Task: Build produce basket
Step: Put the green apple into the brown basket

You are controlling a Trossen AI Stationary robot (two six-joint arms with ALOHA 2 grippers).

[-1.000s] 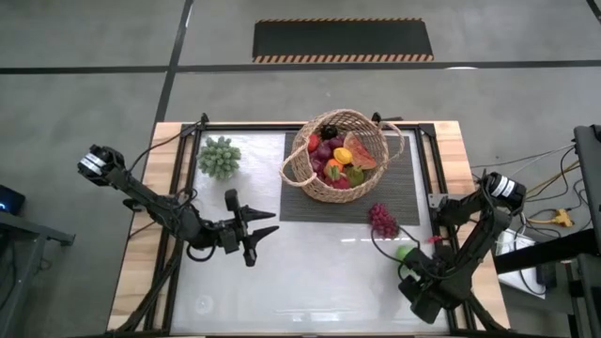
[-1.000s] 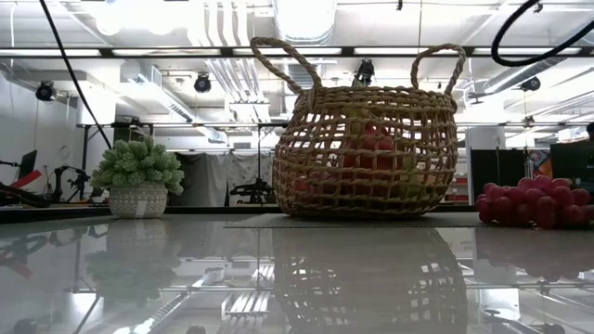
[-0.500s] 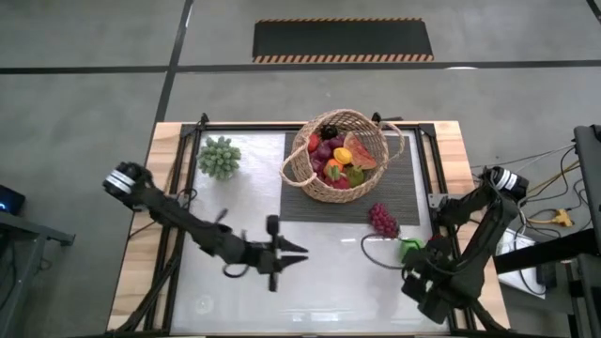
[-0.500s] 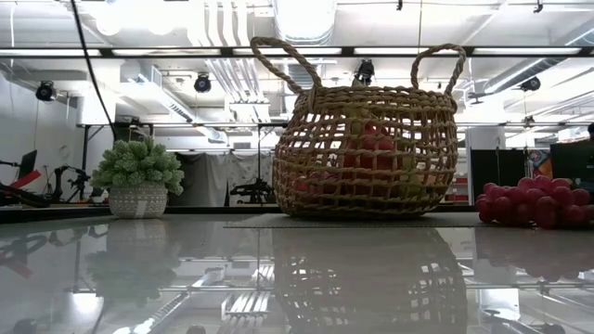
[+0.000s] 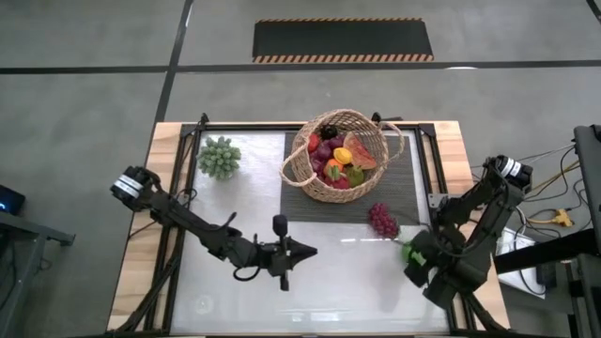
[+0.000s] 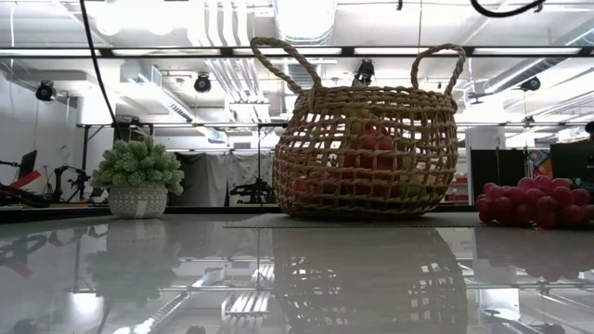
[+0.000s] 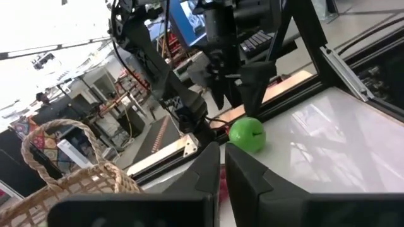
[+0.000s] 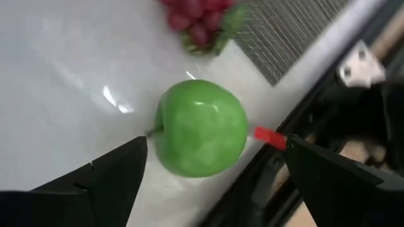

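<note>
The wicker basket [image 5: 336, 155] stands on a dark mat [image 5: 399, 192] at the far middle and holds several toy fruits; it also shows in the low view [image 6: 367, 139]. A red grape bunch [image 5: 382, 221] lies on the table by the mat's near right corner. A green apple [image 8: 201, 135] lies on the table near the right edge. My right gripper [image 8: 216, 144] is open above the apple [image 5: 409, 250], one finger on either side of it and apart from it. My left gripper [image 5: 308, 251] is shut and empty at the table's middle, pointing toward the apple [image 7: 247, 134].
A potted green plant [image 5: 219, 157] stands at the far left. Black frame rails [image 5: 434, 178] run along the table's left and right sides. White table surface [image 5: 235, 291] lies open at the near left.
My left gripper has swung from the table's left part toward its right and near edge, and now points at the apple. My right gripper has moved toward the far edge, over the apple. The fruits and the basket have stayed where they were.
</note>
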